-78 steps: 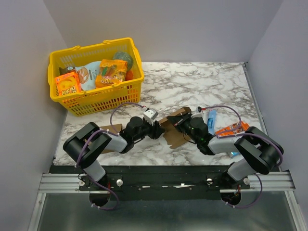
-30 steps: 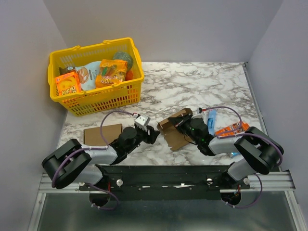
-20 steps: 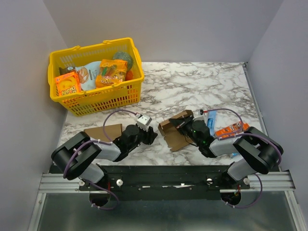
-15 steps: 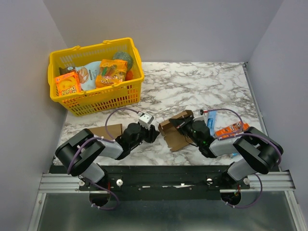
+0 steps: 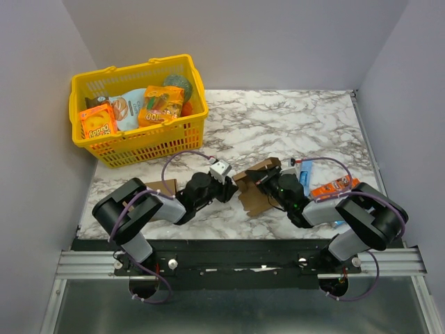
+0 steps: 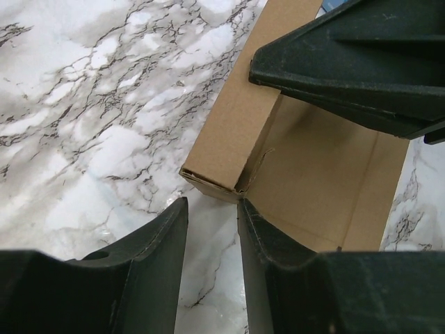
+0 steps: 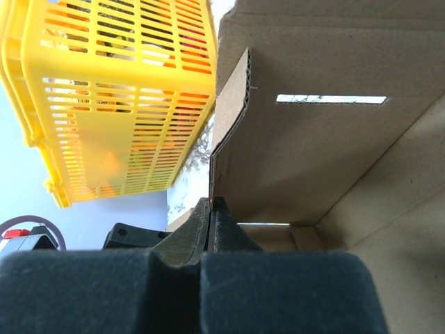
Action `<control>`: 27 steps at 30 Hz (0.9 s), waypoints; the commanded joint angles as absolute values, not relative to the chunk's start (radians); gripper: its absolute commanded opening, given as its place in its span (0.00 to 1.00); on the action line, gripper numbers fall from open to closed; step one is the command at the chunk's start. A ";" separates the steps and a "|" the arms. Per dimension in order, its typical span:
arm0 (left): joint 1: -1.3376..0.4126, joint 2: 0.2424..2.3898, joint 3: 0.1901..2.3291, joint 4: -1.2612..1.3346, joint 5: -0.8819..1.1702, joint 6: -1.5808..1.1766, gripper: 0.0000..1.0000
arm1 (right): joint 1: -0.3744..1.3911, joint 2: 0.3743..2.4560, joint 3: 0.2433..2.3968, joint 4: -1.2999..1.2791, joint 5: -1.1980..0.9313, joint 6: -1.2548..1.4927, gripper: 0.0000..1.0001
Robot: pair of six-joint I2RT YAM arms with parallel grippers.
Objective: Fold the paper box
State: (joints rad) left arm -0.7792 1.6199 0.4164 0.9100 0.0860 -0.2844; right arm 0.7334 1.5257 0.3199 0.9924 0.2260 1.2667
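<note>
One flap of paper box (image 5: 254,200) pinched in R claw (image 7: 211,203); L claw (image 6: 212,209) part-spread at its corner.

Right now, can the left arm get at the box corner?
Probably yes. The left gripper is open, with the corner of the box just ahead of it and nothing between. The right gripper pinches another wall, clear of that corner.
</note>
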 commanded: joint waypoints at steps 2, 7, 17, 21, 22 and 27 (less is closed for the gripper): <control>-0.785 1.663 0.446 1.005 0.078 -0.284 0.43 | 0.741 1.557 0.298 0.959 0.215 1.239 0.00; -0.796 1.704 0.448 1.081 0.089 -0.317 0.44 | 0.741 1.559 0.296 0.963 0.213 1.243 0.00; -0.802 1.770 0.449 1.154 0.042 -0.350 0.41 | 0.741 1.558 0.293 0.963 0.216 1.247 0.01; -0.804 1.786 0.449 1.163 -0.012 -0.347 0.40 | 0.741 1.572 0.284 0.976 0.221 1.262 0.00; -0.810 1.787 0.449 1.166 -0.049 -0.347 0.40 | 0.741 1.574 0.278 0.980 0.219 1.269 0.00; -0.839 1.798 0.448 1.184 -0.156 -0.350 0.40 | 0.741 1.578 0.276 0.986 0.219 1.272 0.00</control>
State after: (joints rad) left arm -0.8173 1.7775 0.4267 1.1252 -0.0109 -0.3496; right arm 0.7307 1.5467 0.3054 1.0431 0.2424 1.2835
